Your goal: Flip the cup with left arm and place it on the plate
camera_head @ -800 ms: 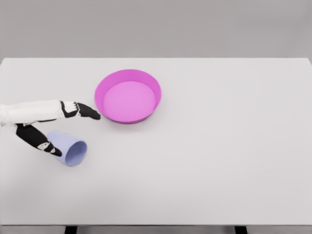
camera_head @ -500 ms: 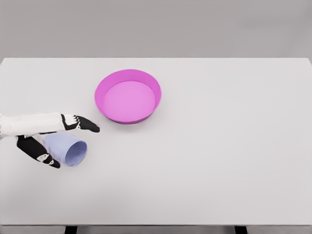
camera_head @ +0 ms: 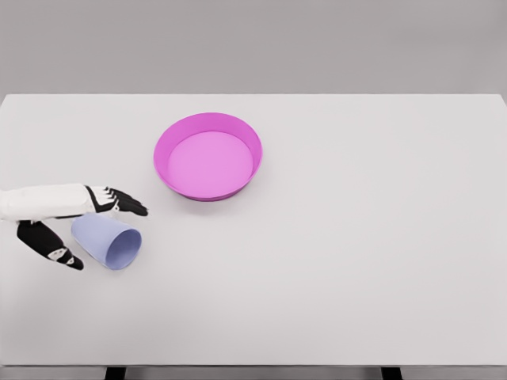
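Lavender cup (camera_head: 108, 241) lies tipped, mouth facing right.

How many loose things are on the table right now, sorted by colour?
Lavender: 1, the cup, lying on its side beside the left hand
Magenta: 1, the plate, empty
Total: 2

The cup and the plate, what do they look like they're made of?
The cup, lying on its side, looks like matte pale-lavender plastic: uniform colour, thin rim, no glare. The plate looks like matte or satin magenta plastic, evenly coloured with soft shading on its raised wall. Both are simulator renders, so the material is only a guess.
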You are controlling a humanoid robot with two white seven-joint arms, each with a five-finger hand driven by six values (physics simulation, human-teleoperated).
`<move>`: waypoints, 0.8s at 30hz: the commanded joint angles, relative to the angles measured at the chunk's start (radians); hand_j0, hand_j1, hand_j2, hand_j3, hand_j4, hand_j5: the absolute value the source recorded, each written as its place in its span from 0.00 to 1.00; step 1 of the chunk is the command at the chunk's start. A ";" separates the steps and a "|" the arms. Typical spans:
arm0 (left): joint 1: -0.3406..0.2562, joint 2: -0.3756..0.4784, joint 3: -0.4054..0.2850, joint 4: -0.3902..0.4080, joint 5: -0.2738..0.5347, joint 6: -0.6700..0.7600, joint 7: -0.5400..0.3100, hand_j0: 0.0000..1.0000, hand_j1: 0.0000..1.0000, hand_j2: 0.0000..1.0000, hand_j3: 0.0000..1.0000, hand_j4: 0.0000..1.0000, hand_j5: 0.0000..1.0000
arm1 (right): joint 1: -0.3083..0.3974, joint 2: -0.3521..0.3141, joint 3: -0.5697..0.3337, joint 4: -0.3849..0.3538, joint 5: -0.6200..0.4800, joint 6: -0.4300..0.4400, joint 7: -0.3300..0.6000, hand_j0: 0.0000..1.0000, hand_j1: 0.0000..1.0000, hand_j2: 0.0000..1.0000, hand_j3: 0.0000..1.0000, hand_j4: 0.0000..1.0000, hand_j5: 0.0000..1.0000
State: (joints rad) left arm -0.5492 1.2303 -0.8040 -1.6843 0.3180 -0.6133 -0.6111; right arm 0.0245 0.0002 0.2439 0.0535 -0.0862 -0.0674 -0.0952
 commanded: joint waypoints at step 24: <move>0.023 -0.080 0.020 0.123 -0.154 0.002 0.000 1.00 1.00 1.00 1.00 1.00 1.00 | 0.000 0.000 0.000 0.000 0.000 0.000 0.000 1.00 1.00 1.00 1.00 1.00 1.00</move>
State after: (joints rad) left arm -0.5277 1.1570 -0.7927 -1.5635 0.1873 -0.6132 -0.6111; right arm 0.0230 0.0002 0.2439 0.0535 -0.0864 -0.0674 -0.0953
